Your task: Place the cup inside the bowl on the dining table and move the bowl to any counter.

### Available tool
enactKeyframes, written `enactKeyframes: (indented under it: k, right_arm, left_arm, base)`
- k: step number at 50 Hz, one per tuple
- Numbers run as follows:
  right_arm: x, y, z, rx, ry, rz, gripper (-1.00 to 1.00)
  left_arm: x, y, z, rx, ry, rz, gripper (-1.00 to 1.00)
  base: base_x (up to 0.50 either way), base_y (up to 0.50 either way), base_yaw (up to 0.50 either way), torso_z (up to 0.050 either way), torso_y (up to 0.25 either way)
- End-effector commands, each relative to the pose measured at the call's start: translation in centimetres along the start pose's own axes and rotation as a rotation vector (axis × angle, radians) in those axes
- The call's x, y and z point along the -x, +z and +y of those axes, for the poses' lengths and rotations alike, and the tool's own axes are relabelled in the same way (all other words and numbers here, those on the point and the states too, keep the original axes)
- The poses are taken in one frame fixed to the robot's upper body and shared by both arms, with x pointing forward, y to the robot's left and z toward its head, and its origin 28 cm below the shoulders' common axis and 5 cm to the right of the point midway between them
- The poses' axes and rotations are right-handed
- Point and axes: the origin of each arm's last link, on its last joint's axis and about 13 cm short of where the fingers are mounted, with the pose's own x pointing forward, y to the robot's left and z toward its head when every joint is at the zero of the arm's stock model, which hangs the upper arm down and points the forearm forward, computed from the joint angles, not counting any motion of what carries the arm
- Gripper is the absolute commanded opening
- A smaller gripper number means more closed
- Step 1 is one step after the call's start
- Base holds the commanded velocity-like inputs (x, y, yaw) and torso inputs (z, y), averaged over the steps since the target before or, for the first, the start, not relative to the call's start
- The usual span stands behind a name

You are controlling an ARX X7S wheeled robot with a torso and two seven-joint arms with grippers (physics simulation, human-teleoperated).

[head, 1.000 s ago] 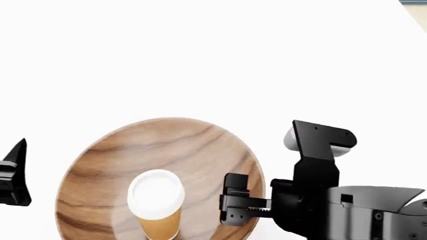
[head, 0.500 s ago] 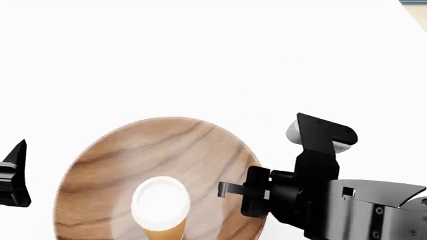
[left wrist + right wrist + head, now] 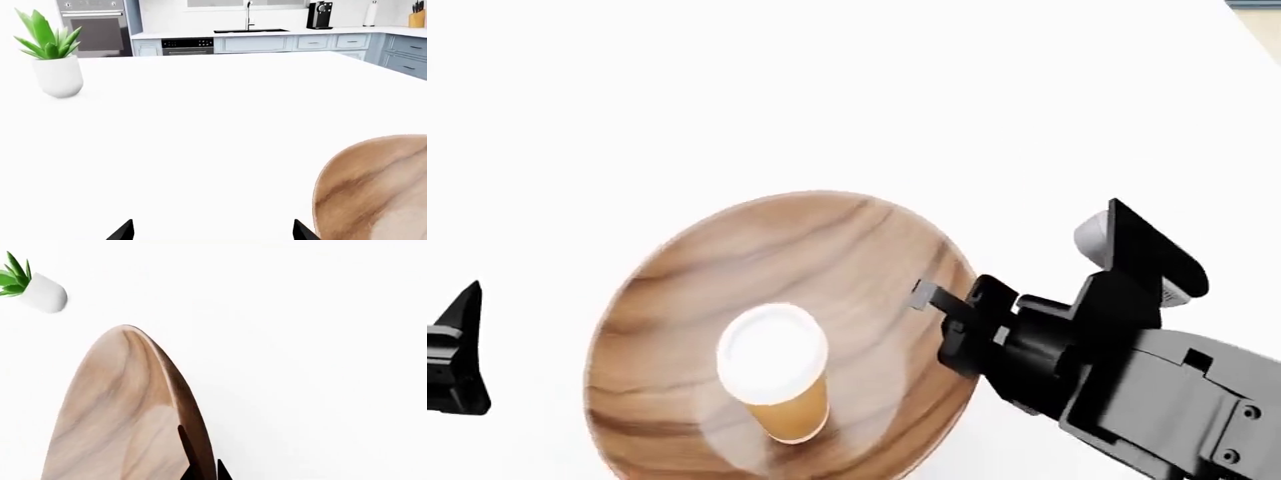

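Observation:
The wooden bowl is held tilted over the white dining table, and the cup stands inside it, leaning a little. My right gripper is at the bowl's right rim. In the right wrist view the right gripper is shut on the bowl, with the dark rim pinched between its fingertips. My left gripper hangs to the left of the bowl, apart from it. In the left wrist view the left gripper is open over bare table, with the bowl beside it.
A potted plant in a white pot stands further out on the table, also visible as the plant in the right wrist view. Beyond the table's far edge runs a white counter with a sink, a black coffee machine and an oven.
The right gripper turned and closed onto the bowl's right rim. The bowl, with the cup in it, has shifted up and to the right in the head view. The left gripper stayed put.

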Motion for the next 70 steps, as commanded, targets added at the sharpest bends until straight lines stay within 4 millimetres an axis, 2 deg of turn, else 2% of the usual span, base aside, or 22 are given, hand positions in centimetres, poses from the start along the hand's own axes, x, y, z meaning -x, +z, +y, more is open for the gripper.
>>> enactKeyframes:
  k: [1, 13, 19, 27, 40, 61, 70]
  right_arm:
    - [1.2, 0.1, -0.8, -0.176, 0.065, -0.079, -1.00]
    - [2.7, -0.9, -2.4, -0.334, 0.122, -0.153, -1.00]
    - [3.5, -0.4, -2.1, -0.264, 0.112, -0.157, -1.00]
    - [3.6, -0.3, -2.5, -0.203, 0.061, -0.185, -1.00]
    - [3.8, -0.2, -2.6, -0.207, 0.056, -0.167, -1.00]
    - [3.9, -0.3, -2.9, -0.231, 0.055, -0.181, -1.00]
    - [4.0, -0.3, -3.0, -0.228, 0.049, -0.191, -1.00]
  left_arm:
    - [0.0, -0.2, 0.0, 0.013, 0.002, -0.015, 1.00]
    - [0.0, -0.3, 0.0, 0.016, 0.002, -0.016, 1.00]
    - [0.0, -0.3, 0.1, 0.016, 0.003, -0.014, 1.00]
    - [-0.1, -0.4, 0.0, 0.015, 0.008, -0.012, 1.00]
    - [-0.1, -0.2, 0.0, 0.017, 0.003, -0.012, 1.00]
    - [-0.1, -0.3, -0.1, 0.015, 0.001, -0.008, 1.00]
    - [-0.2, -0.3, -0.1, 0.016, -0.002, -0.009, 1.00]
  base:
    - [0.00, 0.00, 0.00, 0.000, 0.000]
    - [0.00, 0.00, 0.00, 0.000, 0.000]
    - [0.00, 0.00, 0.00, 0.000, 0.002]
    - [0.00, 0.00, 0.00, 0.000, 0.000]
    - [-0.03, 0.00, 0.00, 0.000, 0.000]
    - [-0.26, 0.00, 0.00, 0.000, 0.000]
    - [-0.17, -0.29, 0.00, 0.000, 0.000]
